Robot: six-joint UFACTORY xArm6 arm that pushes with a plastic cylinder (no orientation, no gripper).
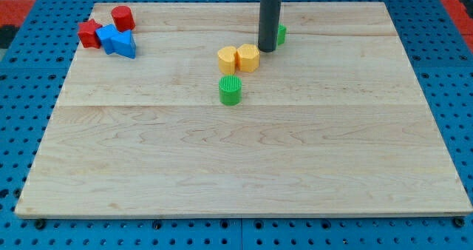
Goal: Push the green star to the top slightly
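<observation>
The green star [281, 34] sits near the view's top centre, mostly hidden behind my rod, with only its right edge showing. My tip [267, 49] rests on the board just left of and below the star, touching or nearly touching it. A yellow hexagon block [248, 58] and a yellow heart-like block [228, 59] lie just left of and below the tip. A green cylinder [230, 90] stands below them.
At the view's top left a red cylinder [122, 18], a red block [90, 33] and two blue blocks [118, 41] cluster together. The wooden board [244, 169] lies on a blue perforated table.
</observation>
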